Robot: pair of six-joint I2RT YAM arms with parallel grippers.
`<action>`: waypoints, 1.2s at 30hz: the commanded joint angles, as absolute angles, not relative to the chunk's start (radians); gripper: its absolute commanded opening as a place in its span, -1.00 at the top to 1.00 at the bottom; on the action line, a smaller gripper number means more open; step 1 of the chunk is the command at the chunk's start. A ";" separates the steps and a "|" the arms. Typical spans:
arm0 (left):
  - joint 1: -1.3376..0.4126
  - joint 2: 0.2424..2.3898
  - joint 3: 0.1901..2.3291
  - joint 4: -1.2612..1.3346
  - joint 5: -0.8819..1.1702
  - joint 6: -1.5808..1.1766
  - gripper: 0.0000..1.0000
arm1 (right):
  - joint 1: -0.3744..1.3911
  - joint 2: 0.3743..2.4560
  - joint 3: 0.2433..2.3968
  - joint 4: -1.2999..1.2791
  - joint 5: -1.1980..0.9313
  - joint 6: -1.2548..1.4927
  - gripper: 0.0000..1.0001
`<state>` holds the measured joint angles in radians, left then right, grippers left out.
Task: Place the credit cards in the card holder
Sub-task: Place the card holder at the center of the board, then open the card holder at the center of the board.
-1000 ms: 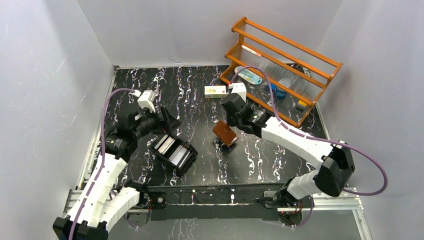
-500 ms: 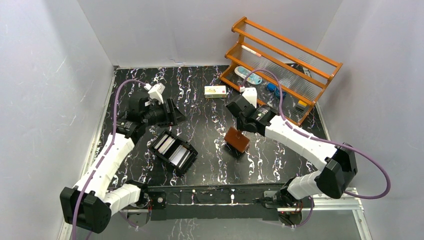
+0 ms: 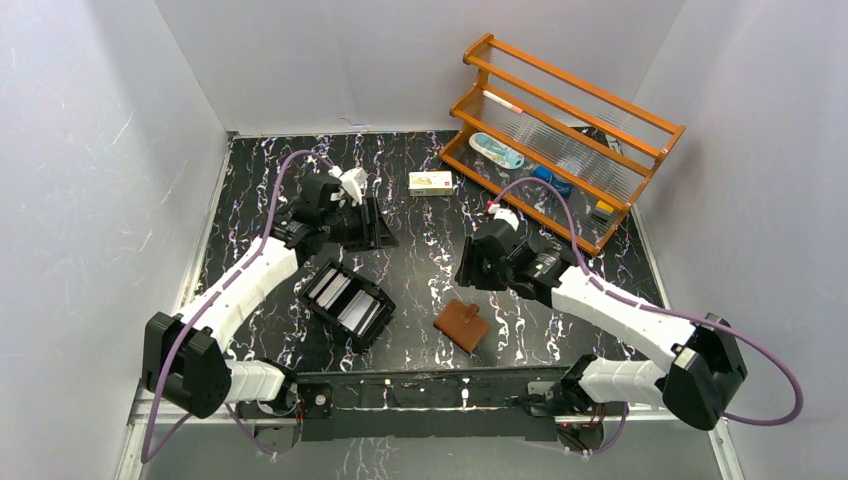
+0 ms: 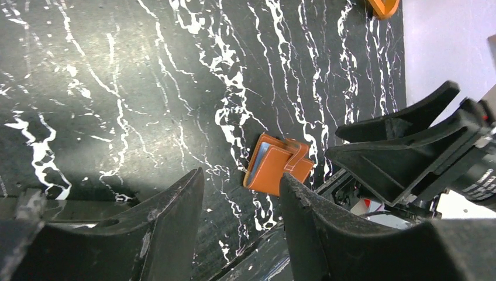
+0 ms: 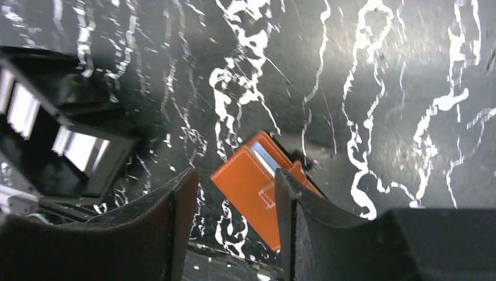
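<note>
A robot test cell in a lab, not a lived-in room; plain pale walls [image 3: 100, 150] box in a black marbled bench [image 3: 420, 190] on three sides; two white-and-black arms, left [image 3: 245, 290] and right [image 3: 610, 310], are bolted to a metal rail [image 3: 420, 384] at the near edge; purple cables [image 3: 150, 430] trail from them; a wooden rack [image 3: 570, 110] of odd props stands in the far corner.

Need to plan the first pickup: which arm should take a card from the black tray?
Left. The black tray with the credit cards lies on the left arm's side, close to the open left pincer. The right pincer, also open, hangs near the card holder, farther right.
</note>
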<state>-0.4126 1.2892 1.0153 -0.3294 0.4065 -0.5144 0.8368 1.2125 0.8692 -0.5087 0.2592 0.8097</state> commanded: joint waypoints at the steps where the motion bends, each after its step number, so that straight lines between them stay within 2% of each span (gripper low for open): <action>1: -0.465 1.300 1.079 -0.336 0.378 -0.522 0.03 | 0.751 1.169 0.867 -0.397 0.101 0.658 -0.23; 7: -0.544 1.340 1.076 -0.336 0.359 -0.537 0.03 | 0.665 1.167 0.802 -0.379 -0.081 0.619 -0.49; 25: -0.553 1.251 1.054 -0.424 0.354 -0.524 0.01 | 0.664 1.260 0.632 -0.324 -0.329 0.593 -0.38; 28: -0.553 1.247 1.054 -0.425 0.356 -0.524 0.01 | 0.664 1.255 0.615 -0.279 -0.376 0.598 -0.13; 35: -0.553 1.269 1.075 -0.425 0.356 -0.523 0.07 | 0.665 1.223 0.593 -0.212 -0.349 0.648 0.92; 36: -0.554 1.275 1.082 -0.425 0.357 -0.522 0.09 | 0.666 1.204 0.600 -0.220 -0.327 0.654 1.00</action>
<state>-0.5537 1.2812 1.0504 -0.4046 0.3508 -0.5323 0.6632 1.2629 0.5896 -0.2802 -0.3443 0.6281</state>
